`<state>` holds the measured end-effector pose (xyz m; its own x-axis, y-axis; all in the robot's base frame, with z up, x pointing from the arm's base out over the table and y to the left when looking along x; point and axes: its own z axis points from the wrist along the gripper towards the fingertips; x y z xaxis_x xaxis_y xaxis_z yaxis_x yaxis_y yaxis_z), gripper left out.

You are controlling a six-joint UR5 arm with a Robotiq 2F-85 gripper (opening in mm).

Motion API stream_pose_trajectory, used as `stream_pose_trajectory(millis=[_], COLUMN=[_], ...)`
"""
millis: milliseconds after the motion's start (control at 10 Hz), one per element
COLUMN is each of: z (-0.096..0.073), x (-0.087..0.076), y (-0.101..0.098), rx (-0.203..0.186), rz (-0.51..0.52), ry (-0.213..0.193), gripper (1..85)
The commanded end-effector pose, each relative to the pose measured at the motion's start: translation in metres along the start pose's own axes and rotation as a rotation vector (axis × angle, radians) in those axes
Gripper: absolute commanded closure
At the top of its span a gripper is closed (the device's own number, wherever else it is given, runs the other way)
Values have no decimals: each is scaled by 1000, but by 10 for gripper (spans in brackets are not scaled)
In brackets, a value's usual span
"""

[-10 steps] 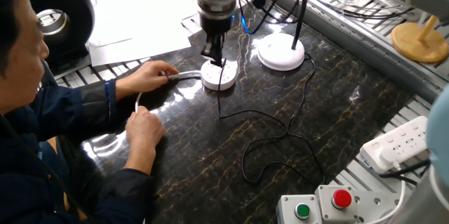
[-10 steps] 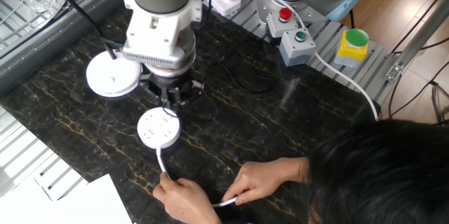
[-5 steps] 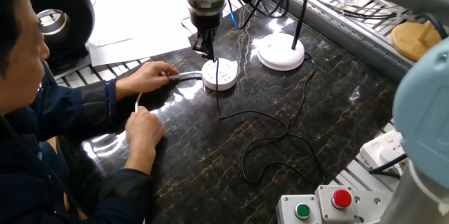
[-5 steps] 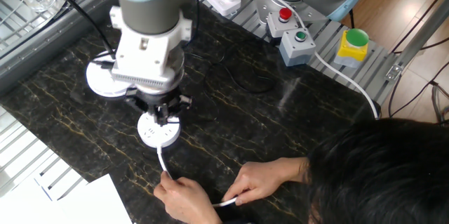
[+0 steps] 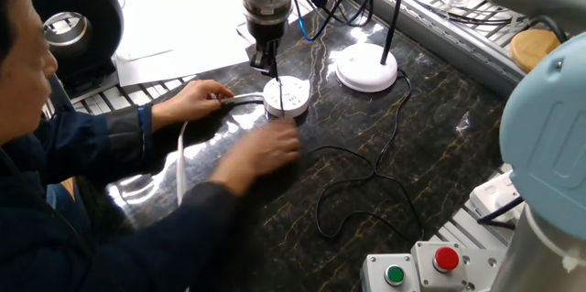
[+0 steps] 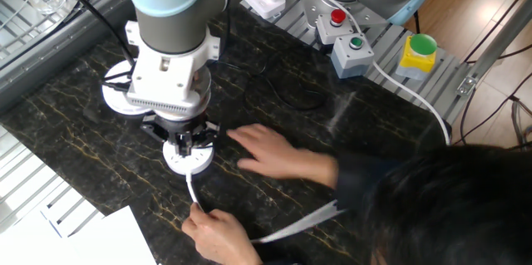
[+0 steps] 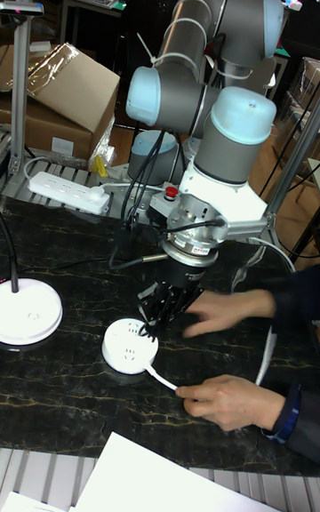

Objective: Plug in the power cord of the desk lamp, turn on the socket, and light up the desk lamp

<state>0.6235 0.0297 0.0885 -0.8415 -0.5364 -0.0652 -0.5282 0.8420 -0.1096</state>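
The round white socket (image 5: 286,97) lies mid-table, its thick white cable held by the person's left hand (image 5: 203,98). My gripper (image 5: 266,65) stands upright over the socket's far part with its narrow fingers together, tips at or just above the socket (image 7: 130,348). In the other fixed view the gripper (image 6: 187,139) hides only part of the socket (image 6: 188,159). The desk lamp's white disc base (image 5: 366,67) sits to the right, and its thin black power cord (image 5: 319,211) loops over the dark tabletop. The person's right hand (image 5: 265,150) covers part of the cord, whose end runs up to my gripper's fingers; the plug cannot be made out.
The person's right hand (image 6: 278,155) reaches close beside my gripper. A white power strip (image 7: 69,192) lies at the table's edge. A button box (image 5: 417,269) with red and green buttons sits near the front right corner. Papers (image 5: 183,27) lie at the back left.
My gripper has shifted from just beyond the socket's far edge to over its far part and come lower. The person's right hand left the white cable and moved toward the socket.
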Motion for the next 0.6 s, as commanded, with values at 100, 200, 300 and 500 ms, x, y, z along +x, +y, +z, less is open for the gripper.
stream_pose_trajectory(millis=[100, 200, 300, 500], z=[1, -2, -3, 2], x=[6, 12, 17, 17], y=[5, 10, 15, 31], rx=[-27, -36, -36, -67], rz=[13, 26, 56, 134], ry=[-13, -4, 4, -2], gripper=[843, 843, 843, 843])
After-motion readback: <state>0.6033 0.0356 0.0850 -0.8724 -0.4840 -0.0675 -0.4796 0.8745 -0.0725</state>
